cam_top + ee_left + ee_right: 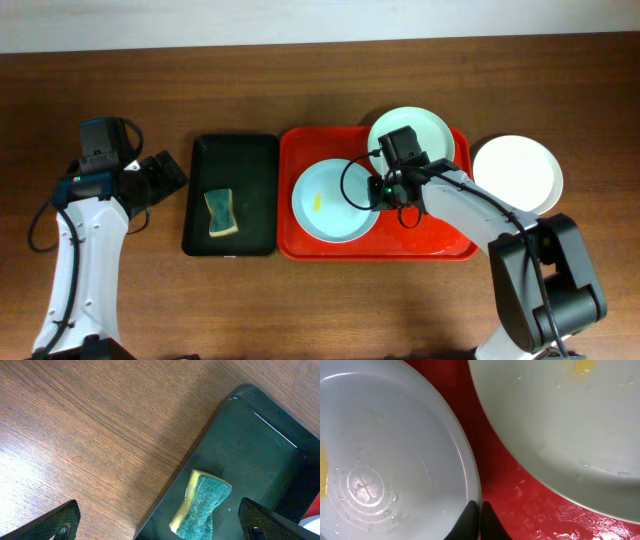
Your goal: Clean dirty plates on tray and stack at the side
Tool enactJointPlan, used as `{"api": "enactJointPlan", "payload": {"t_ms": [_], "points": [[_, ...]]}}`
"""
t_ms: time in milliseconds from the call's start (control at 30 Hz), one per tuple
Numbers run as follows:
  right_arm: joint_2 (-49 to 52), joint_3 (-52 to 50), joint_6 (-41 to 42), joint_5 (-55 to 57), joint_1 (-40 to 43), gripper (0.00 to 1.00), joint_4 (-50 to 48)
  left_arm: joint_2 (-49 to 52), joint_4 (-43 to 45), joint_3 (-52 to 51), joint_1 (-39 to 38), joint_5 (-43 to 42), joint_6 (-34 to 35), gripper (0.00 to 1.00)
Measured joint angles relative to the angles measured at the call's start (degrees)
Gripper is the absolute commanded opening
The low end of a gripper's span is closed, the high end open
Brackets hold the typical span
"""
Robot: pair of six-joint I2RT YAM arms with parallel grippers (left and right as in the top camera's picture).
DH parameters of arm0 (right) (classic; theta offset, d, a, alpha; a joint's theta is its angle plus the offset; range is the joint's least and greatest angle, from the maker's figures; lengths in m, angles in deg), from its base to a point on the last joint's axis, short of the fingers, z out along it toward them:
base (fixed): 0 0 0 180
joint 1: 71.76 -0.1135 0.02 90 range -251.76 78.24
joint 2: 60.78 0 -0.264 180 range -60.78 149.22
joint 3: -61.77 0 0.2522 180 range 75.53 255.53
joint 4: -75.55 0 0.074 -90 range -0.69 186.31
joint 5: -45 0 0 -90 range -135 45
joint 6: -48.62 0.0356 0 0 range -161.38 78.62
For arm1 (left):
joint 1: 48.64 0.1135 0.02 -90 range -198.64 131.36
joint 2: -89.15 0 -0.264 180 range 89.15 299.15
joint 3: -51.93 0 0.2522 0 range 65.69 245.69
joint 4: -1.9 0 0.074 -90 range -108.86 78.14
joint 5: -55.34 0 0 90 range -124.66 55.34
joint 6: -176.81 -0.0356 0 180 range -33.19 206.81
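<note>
Starting with the blue plate (pixel 325 220), we find it lying flat and face-up in the left half of the red tray (pixel 298 145), with a yellow smear (pixel 318 201) just left of its centre. Being round, it has no long axis and points nowhere. What matters is which rim is offered, and that is the edge facing the tray's middle. The right wrist view shows the right claw (pixel 477 510) closed to a sliver on that rim, pinching it. The plate therefore spreads away from the claw toward the tray's left wall, and the smear sits on the far side of the plate's centre. We judge that any lift must draw or tip the plate from this one edge. The smeared face should stay turned toward the tray's left side, since that is where the cleaning tool lies. A second plate (pixel 435 128), pale mint, sits over the tray's back right corner, just beside the gripped rim but apart from it, with red showing between them. We would mind that gap. A white plate (pixel 520 180) rests on the table (pixel 300 310) just right of the tray. Left of the tray lies a black tray (pixel 255 160) holding a sponge (pixel 202 505). Beyond it the left claw (pixel 168 176) hangs wide open, gripping nothing, nearer the sponge than any plate.
</note>
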Motion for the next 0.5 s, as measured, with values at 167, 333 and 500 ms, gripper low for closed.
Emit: {"api": "enactJointPlan", "payload": {"t_ms": [167, 333, 500], "points": [[0.0, 0.0, 0.0, -0.1, 0.0, 0.05, -0.1, 0.0, 0.0, 0.0, 0.0, 0.0, 0.0, 0.99], [0.0, 0.0, 0.0, -0.1, 0.0, 0.06, -0.2, 0.0, -2.7, 0.0, 0.0, -1.1, 0.0, 0.99], [0.0, 0.0, 0.0, -0.1, 0.0, 0.05, -0.4, 0.0, -5.7, 0.0, -0.1, -5.0, -2.6, 0.50]]}}
